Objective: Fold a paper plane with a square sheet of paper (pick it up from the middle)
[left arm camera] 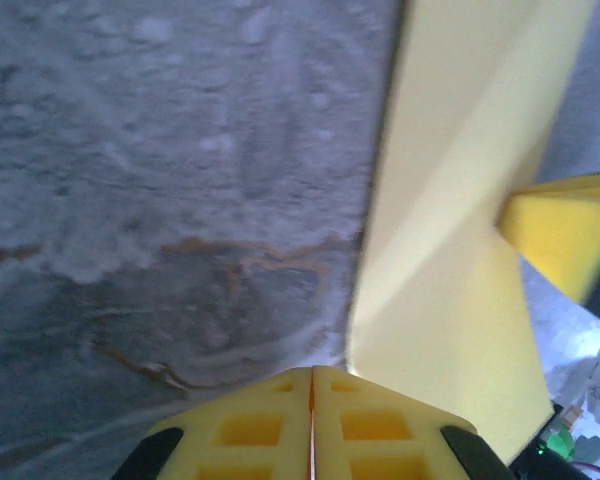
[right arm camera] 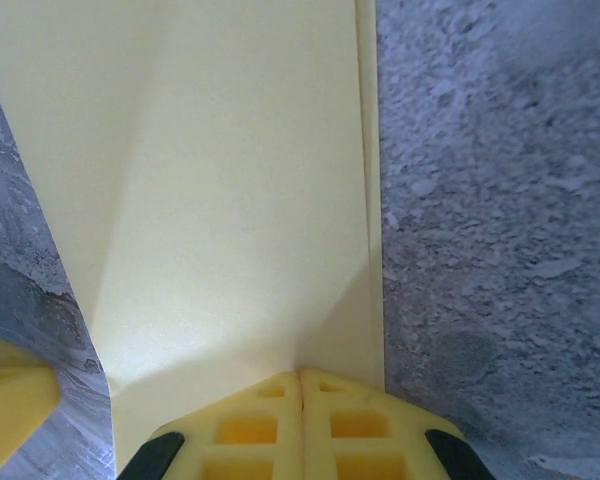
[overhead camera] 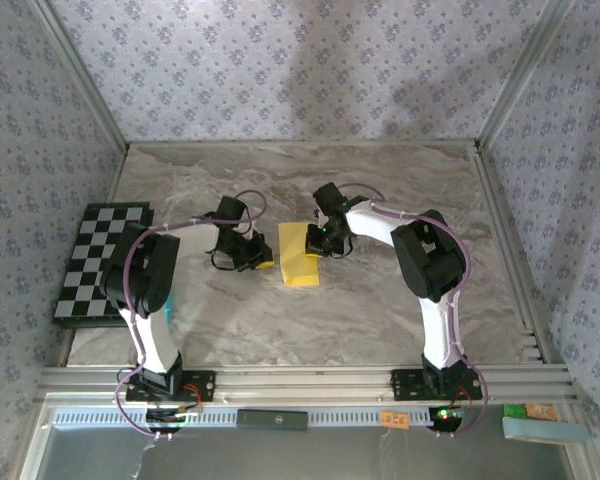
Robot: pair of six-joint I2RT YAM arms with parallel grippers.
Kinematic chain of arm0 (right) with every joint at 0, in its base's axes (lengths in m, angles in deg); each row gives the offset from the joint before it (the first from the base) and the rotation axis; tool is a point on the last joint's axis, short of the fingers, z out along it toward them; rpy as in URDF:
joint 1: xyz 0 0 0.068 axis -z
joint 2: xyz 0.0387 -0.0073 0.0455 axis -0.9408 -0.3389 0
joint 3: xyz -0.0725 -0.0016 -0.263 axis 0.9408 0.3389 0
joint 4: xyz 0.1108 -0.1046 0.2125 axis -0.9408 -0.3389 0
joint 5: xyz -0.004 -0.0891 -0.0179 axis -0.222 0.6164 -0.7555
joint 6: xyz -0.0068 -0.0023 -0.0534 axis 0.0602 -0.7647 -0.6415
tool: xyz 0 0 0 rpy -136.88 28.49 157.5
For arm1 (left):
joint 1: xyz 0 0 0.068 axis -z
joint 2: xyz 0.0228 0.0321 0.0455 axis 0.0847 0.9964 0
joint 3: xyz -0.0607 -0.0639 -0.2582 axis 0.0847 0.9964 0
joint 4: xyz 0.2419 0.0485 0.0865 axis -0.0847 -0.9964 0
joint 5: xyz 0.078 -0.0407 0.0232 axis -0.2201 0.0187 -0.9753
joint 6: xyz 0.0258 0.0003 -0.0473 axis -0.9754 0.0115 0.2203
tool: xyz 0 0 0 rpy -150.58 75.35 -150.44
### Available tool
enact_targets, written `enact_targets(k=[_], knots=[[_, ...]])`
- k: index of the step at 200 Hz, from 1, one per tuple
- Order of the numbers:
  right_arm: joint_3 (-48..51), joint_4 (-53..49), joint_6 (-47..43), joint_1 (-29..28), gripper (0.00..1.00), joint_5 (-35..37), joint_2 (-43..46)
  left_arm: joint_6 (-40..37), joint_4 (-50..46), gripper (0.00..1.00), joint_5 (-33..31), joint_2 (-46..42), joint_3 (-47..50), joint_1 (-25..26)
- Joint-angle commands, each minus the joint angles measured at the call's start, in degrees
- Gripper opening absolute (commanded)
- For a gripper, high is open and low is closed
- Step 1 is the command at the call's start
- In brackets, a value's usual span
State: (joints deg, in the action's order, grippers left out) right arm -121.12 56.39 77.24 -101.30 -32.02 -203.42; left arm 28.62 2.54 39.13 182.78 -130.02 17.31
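Right gripper [right arm camera: 300,378]: fingers brought fully together, tips resting on the square sheet of paper [overhead camera: 300,256] by its right edge; whether a layer is nipped between them cannot be told. Left gripper [left arm camera: 311,372]: likewise closed, tips low over the marble table [overhead camera: 400,180] at the sheet's left edge, touching or just beside it. The sheet lies near the middle of the table, between the two grippers, as a yellow creased shape taller than it is wide. The right wrist view shows a diagonal fold line running across it and a narrow doubled margin along its right side. The checkered board [overhead camera: 100,262] sits well apart at the left edge of the table and plays no part. The step in hand appears to be setting a fold, with closed tips used as pressing tools. The plane is judged early in its making, since no pointed nose shows. To do this step well, one gripper should pin the layers flat while the other travels along the fold line, not across it. Downward pressure should be light and even, because thin paper on a smooth top is likely to slide or buckle. The doubled edges should be checked for alignment before the crease is sharpened, as a skewed crease would pass into every later fold.
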Motion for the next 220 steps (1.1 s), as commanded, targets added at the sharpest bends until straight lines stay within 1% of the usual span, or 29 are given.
enact_targets(k=[1,21,53,106,131,162,184,202,220], knots=[[4.2,-6.0,0.8,1.5,0.05,11.4,-5.9,2.4,2.7,0.09,1.6,-3.7,-1.1,2.1],[4.2,-6.0,0.8,1.5,0.05,11.2,-5.9,3.5,3.1,0.09,0.2,-2.1,-3.4,4.4],[4.2,-6.0,0.8,1.5,0.05,11.1,-6.0,3.8,2.8,0.09,0.3,2.2,-6.1,7.1],[4.4,-6.0,0.8,1.5,0.05,11.1,-6.5,0.5,1.1,0.07,-1.9,4.9,-1.8,7.4],[4.7,-6.0,0.8,1.6,0.05,11.4,-6.9,-1.1,-0.4,0.06,-3.5,3.8,2.1,7.1],[4.7,-6.0,0.8,1.8,0.05,11.5,-7.2,-3.1,-0.3,0.05,-7.1,0.0,8.0,4.6],[4.6,-6.0,0.8,1.8,0.05,11.6,-7.0,-2.7,1.2,0.05,-6.3,-3.6,8.8,3.6],[4.7,-5.9,0.8,1.8,0.05,11.6,-6.8,-0.9,3.9,0.05,-4.0,-6.6,7.5,4.8],[4.7,-5.9,0.8,1.8,0.05,11.6,-6.6,1.5,7.1,0.05,-3.2,-8.0,5.8,6.5]])
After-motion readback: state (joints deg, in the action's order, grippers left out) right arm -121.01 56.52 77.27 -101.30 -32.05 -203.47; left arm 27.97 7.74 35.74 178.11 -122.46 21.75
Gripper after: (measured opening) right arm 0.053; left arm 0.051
